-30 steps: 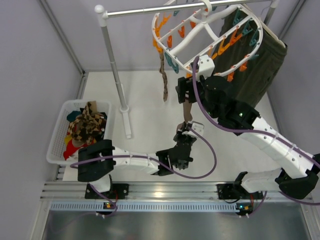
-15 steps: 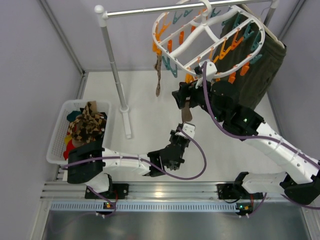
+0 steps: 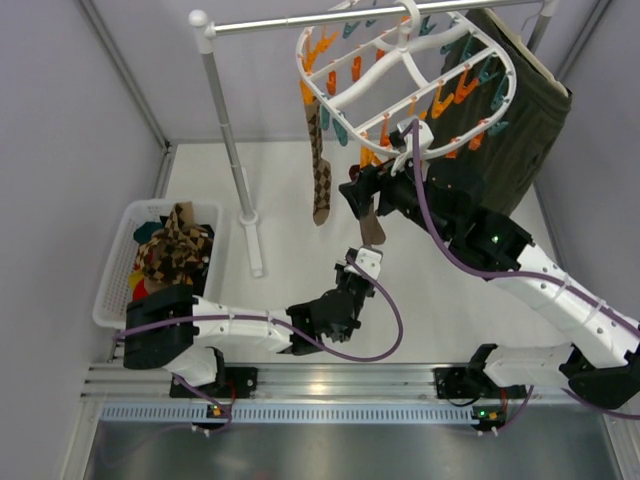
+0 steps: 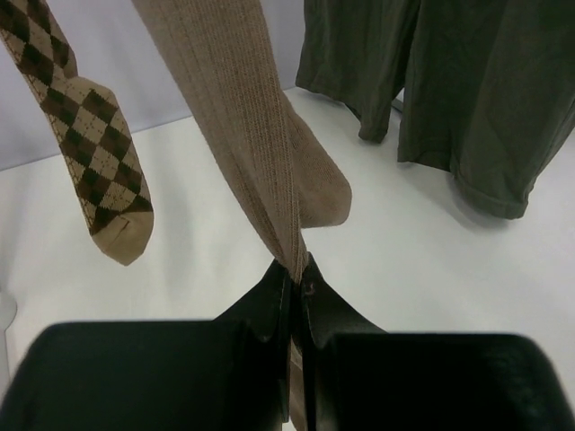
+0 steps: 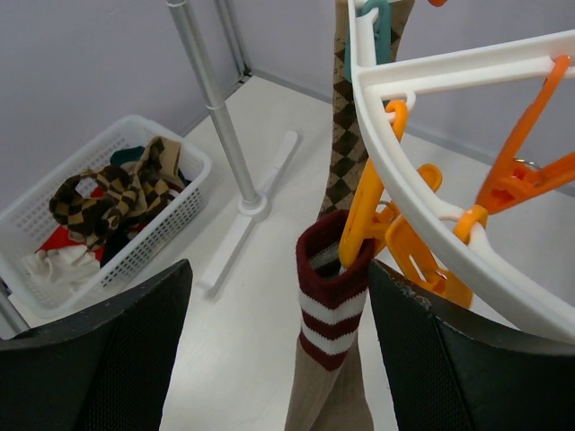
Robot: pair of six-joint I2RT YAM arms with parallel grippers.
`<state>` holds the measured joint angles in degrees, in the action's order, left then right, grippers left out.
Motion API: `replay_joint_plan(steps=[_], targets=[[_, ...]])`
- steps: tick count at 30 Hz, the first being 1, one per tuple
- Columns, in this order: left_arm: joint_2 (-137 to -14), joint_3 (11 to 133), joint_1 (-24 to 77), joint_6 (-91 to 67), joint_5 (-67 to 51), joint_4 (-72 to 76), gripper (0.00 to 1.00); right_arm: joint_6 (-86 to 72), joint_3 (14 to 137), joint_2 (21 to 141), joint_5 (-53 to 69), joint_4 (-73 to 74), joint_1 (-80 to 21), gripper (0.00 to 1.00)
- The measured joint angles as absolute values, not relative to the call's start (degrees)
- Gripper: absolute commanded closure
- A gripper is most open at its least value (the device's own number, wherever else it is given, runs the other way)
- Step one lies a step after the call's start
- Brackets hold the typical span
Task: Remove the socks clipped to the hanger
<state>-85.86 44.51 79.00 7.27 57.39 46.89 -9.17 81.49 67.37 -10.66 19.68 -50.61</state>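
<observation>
Swung leftward since a second ago, the hanger (image 3: 400,75) tilts above the right gripper (image 5: 280,274), whose jaws stand wide either side of the striped sock (image 5: 328,296), its cuff pinched in an orange clip (image 5: 359,229). Drawn back toward its base, the left gripper (image 4: 295,274) is clamped tight on that sock's lower end. An argyle sock (image 3: 318,180) hangs near; open floor lies between the pole (image 3: 228,140) and the olive garment (image 3: 515,130)
</observation>
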Motion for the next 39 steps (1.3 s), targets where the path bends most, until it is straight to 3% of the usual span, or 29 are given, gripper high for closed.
replay_joint_plan(steps=[25,39], targets=[[-85.3,44.5,80.4,6.1,58.2,46.6,1.0,-16.3,75.7,69.2,-19.4,12.9,-45.8,0.22],[-81.9,42.5,81.0,4.0,52.5,46.5,1.0,-20.7,64.7,65.8,-18.7,-1.7,-44.3,0.23]])
